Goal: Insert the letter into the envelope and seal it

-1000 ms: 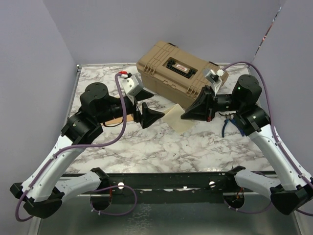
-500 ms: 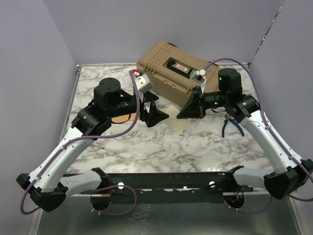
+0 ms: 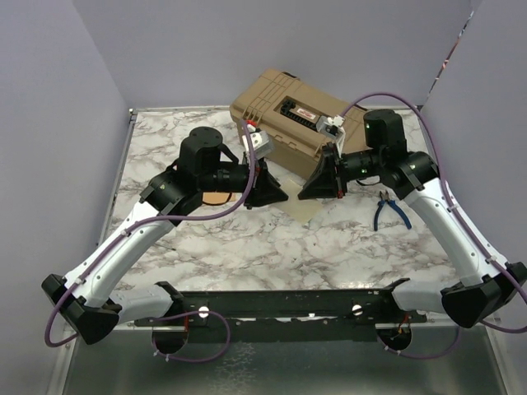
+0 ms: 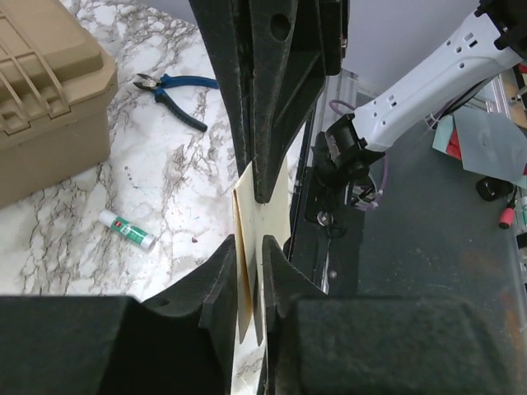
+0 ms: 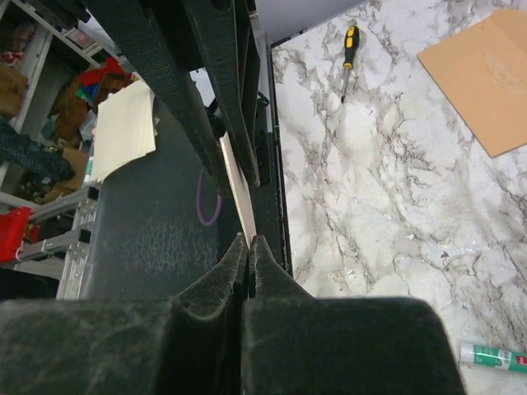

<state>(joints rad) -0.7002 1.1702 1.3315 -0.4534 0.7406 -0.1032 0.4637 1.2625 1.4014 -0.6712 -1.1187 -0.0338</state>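
Counter (image 3: 272,247) is showing white marble with grey veining. Case (image 3: 263,103) is presenting tan with a black centre panel. Pliers (image 4: 188,81) are showing blue handles. Glue stick (image 4: 128,230) is showing white with a green band. Screwdriver (image 5: 348,49) is showing a black-and-yellow handle. Envelope (image 5: 486,82) is reading orange-brown; letter (image 3: 307,208) is reading pale cream.

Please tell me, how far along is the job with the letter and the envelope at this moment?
Done: the pale paper letter is up on edge between the two hands. In hand: the right hand is shut on it; the left hand has it between its fingers, grip unclear. Left: the orange-brown kraft paper envelope lies flat on the marble table, apart from the letter, so inserting and sealing remain.
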